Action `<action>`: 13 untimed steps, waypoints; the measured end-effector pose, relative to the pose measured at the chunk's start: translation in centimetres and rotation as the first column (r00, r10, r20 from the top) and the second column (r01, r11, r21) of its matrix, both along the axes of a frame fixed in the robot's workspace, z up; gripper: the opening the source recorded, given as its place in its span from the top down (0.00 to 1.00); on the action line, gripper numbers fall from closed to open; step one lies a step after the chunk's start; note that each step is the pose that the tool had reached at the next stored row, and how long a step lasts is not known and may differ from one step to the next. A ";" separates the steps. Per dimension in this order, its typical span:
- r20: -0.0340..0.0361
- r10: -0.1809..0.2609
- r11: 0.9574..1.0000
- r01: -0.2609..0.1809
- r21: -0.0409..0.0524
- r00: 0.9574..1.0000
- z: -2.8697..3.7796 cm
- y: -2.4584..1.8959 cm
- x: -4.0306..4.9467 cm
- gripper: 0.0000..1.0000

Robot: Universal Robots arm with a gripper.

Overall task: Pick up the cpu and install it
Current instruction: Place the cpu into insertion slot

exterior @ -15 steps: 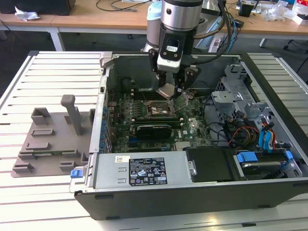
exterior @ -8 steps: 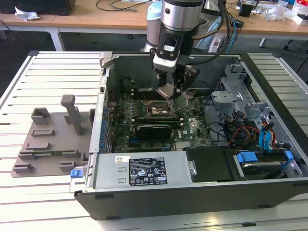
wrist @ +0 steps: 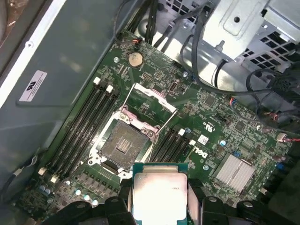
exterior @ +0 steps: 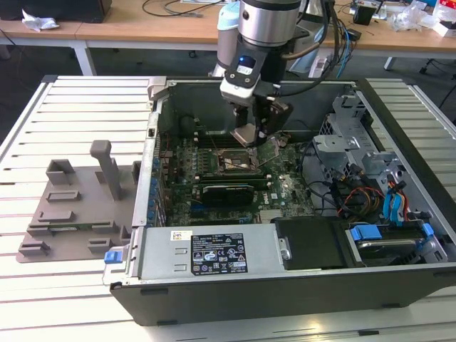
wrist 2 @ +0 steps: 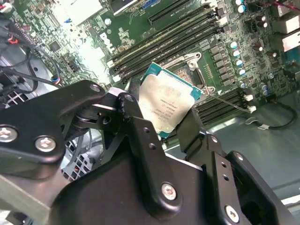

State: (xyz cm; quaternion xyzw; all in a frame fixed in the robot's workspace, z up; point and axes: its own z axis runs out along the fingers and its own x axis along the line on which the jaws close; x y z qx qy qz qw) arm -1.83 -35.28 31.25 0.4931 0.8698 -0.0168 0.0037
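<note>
Two fingers (wrist 2: 138,126) of the gripper (wrist 2: 159,112) clenched the cpu (wrist 2: 166,101) by opposite edges, holding it clear above the motherboard (wrist: 211,126) near the open socket (wrist: 124,144). It looked light, thin, stiff and fragile underneath, so edge holds suited it.

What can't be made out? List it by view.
- Exterior view: the cpu is partly hidden behind the claw.
- First wrist view: part of the cpu is cut off by the picture's edge.
- Second wrist view: the cpu's underside faces away; claw fingers cover its sides.
</note>
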 end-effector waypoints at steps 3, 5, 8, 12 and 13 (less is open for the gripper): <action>0.000 -0.049 0.999 0.049 0.000 0.999 0.00 0.00 0.00 0.45; 0.000 -0.079 0.997 0.079 0.000 0.997 -0.01 0.00 0.00 0.45; 0.000 -0.110 0.994 0.110 0.000 0.994 -0.02 0.00 0.00 0.45; 0.000 -0.167 0.986 0.167 0.000 0.986 -0.03 0.00 0.00 0.45; 0.000 -0.180 0.984 0.180 0.000 0.984 -0.03 0.00 0.00 0.45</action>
